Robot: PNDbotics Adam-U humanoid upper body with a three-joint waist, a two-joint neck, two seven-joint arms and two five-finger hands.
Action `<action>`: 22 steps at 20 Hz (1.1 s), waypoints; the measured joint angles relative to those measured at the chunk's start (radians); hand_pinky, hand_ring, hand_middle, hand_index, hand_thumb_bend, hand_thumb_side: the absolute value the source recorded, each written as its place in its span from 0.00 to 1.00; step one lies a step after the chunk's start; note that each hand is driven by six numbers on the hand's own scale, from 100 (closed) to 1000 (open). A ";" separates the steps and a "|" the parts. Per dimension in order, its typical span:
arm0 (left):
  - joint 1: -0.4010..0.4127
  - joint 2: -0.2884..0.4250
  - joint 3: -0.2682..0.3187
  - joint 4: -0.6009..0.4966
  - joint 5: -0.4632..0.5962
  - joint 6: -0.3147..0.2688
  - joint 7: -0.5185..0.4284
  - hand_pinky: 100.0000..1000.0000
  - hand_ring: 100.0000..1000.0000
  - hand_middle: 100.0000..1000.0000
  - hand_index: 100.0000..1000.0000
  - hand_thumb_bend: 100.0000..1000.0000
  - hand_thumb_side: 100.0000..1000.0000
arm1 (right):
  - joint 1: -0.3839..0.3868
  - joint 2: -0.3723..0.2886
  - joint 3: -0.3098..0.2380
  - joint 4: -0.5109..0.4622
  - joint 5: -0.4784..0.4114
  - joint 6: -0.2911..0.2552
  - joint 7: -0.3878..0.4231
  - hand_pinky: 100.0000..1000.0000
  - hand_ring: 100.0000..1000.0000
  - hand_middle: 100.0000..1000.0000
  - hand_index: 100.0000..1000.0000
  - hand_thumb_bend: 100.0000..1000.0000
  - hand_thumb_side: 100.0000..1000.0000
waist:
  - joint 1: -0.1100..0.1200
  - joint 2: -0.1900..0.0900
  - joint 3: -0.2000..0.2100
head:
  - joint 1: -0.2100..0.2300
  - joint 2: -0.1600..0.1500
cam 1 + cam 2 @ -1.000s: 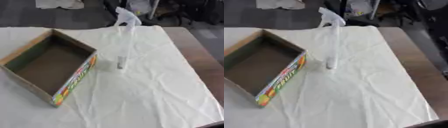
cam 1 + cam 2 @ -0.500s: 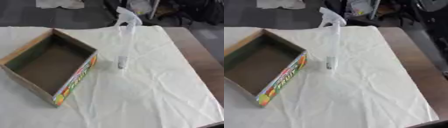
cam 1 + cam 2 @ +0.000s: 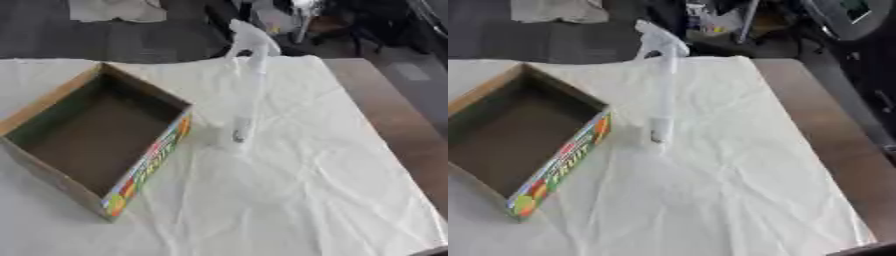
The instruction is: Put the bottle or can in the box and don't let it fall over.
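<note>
Upright, the slim white plastic spray bottle [image 3: 248, 95] stands on the white cloth [image 3: 289, 190], long axis vertical, nozzle pointing left, beside the open cardboard box [image 3: 96, 140]; neither hand shows, so their state cannot be told

You see the white spray bottle [image 3: 248, 95] standing upright on the cloth-covered desk [image 3: 306, 200], just beside the open cardboard box [image 3: 96, 145].

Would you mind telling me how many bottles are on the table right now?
1. A tall, slim white spray bottle stands upright on the white cloth, just right of the open cardboard box. The box looks empty.
</note>
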 measured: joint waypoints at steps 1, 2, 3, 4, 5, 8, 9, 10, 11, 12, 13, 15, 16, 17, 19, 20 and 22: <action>0.000 0.000 0.000 0.000 0.000 0.000 0.000 0.95 0.58 0.69 0.58 0.08 0.85 | 0.003 -0.001 0.005 -0.002 0.001 -0.001 0.003 0.87 0.78 0.83 0.87 0.16 0.36 | 0.000 0.000 0.000 | -0.001 0.000; -0.001 0.000 0.000 0.000 0.000 0.000 0.000 0.95 0.58 0.69 0.58 0.08 0.85 | 0.003 -0.001 0.009 -0.005 0.002 -0.001 0.007 0.87 0.78 0.83 0.87 0.16 0.36 | 0.000 0.000 0.000 | -0.002 0.000; -0.002 0.000 0.000 0.000 0.000 0.001 -0.001 0.95 0.58 0.69 0.58 0.08 0.85 | 0.003 -0.003 0.013 -0.007 0.003 -0.001 0.010 0.87 0.78 0.83 0.87 0.16 0.36 | 0.000 0.000 0.000 | -0.002 0.000; -0.003 0.000 0.000 0.000 0.000 0.001 -0.001 0.95 0.58 0.69 0.58 0.08 0.85 | 0.003 -0.004 0.017 -0.008 0.003 -0.001 0.013 0.87 0.78 0.84 0.87 0.16 0.36 | 0.000 0.000 -0.001 | -0.002 -0.001; -0.003 0.000 0.000 0.000 0.000 0.001 -0.001 0.95 0.58 0.69 0.58 0.08 0.85 | 0.003 -0.005 0.020 -0.009 0.003 -0.001 0.016 0.87 0.78 0.84 0.87 0.16 0.36 | 0.000 0.000 -0.001 | -0.002 -0.001; -0.003 0.000 -0.001 0.000 0.000 0.001 -0.001 0.95 0.58 0.69 0.58 0.08 0.85 | 0.003 -0.006 0.027 -0.010 0.003 -0.002 0.023 0.87 0.79 0.84 0.88 0.17 0.37 | 0.000 0.000 0.000 | -0.002 -0.009; -0.003 0.000 -0.001 0.000 0.000 0.002 -0.002 0.95 0.58 0.69 0.58 0.08 0.85 | 0.003 -0.006 0.029 -0.010 0.003 -0.003 0.026 0.87 0.79 0.85 0.88 0.16 0.37 | 0.000 0.000 0.001 | -0.002 -0.010; -0.003 0.000 -0.001 0.000 0.000 0.003 -0.003 0.95 0.58 0.69 0.57 0.08 0.85 | 0.003 -0.006 0.029 -0.010 0.003 -0.004 0.029 0.87 0.79 0.85 0.88 0.17 0.37 | -0.001 0.001 0.001 | -0.002 -0.010; -0.003 0.000 -0.001 0.000 0.000 0.003 -0.003 0.95 0.58 0.69 0.57 0.08 0.85 | 0.003 -0.006 0.031 -0.009 0.003 -0.006 0.030 0.87 0.80 0.86 0.88 0.17 0.37 | -0.001 0.001 0.001 | -0.002 -0.010; -0.003 0.000 -0.001 0.000 0.000 0.003 -0.003 0.95 0.58 0.69 0.57 0.08 0.85 | 0.003 -0.006 0.033 -0.006 0.003 -0.007 0.032 0.87 0.80 0.86 0.88 0.17 0.36 | -0.002 0.001 0.001 | -0.002 -0.010; -0.003 0.000 -0.002 0.000 0.000 0.003 -0.003 0.95 0.58 0.69 0.57 0.08 0.85 | 0.003 -0.006 0.034 -0.004 0.003 -0.008 0.033 0.87 0.81 0.87 0.89 0.17 0.36 | -0.002 0.001 0.001 | -0.002 -0.010; -0.003 0.000 -0.004 0.000 -0.001 0.003 -0.003 0.95 0.58 0.69 0.57 0.08 0.85 | 0.002 -0.006 0.034 0.003 0.007 -0.010 0.032 0.88 0.82 0.88 0.90 0.18 0.36 | -0.003 0.003 0.001 | -0.002 -0.010; -0.003 0.000 -0.005 0.000 -0.002 0.003 -0.003 0.95 0.58 0.69 0.57 0.08 0.85 | 0.002 -0.006 0.034 0.007 0.007 -0.011 0.031 0.88 0.82 0.88 0.91 0.18 0.36 | -0.003 0.003 0.002 | -0.002 -0.010; -0.003 0.000 -0.006 0.000 -0.002 0.004 -0.004 0.95 0.58 0.69 0.57 0.08 0.85 | 0.002 -0.006 0.034 0.011 0.008 -0.010 0.029 0.88 0.82 0.88 0.91 0.18 0.37 | -0.003 0.004 0.002 | -0.002 -0.010; -0.003 0.000 -0.006 0.000 -0.003 0.004 -0.004 0.95 0.58 0.69 0.57 0.08 0.85 | 0.001 -0.006 0.034 0.015 0.011 -0.008 0.026 0.88 0.82 0.88 0.91 0.18 0.37 | -0.004 0.004 0.003 | -0.001 -0.010; -0.003 0.000 -0.006 0.000 -0.003 0.004 -0.004 0.95 0.58 0.69 0.57 0.08 0.85 | 0.001 -0.006 0.034 0.018 0.013 -0.008 0.025 0.88 0.82 0.88 0.91 0.18 0.37 | -0.005 0.005 0.003 | -0.001 -0.010; -0.003 0.000 -0.006 0.000 -0.003 0.004 -0.004 0.95 0.58 0.69 0.57 0.08 0.85 | -0.002 -0.006 0.034 0.018 0.015 -0.007 0.025 0.88 0.82 0.88 0.91 0.18 0.37 | -0.006 0.006 0.003 | -0.001 -0.010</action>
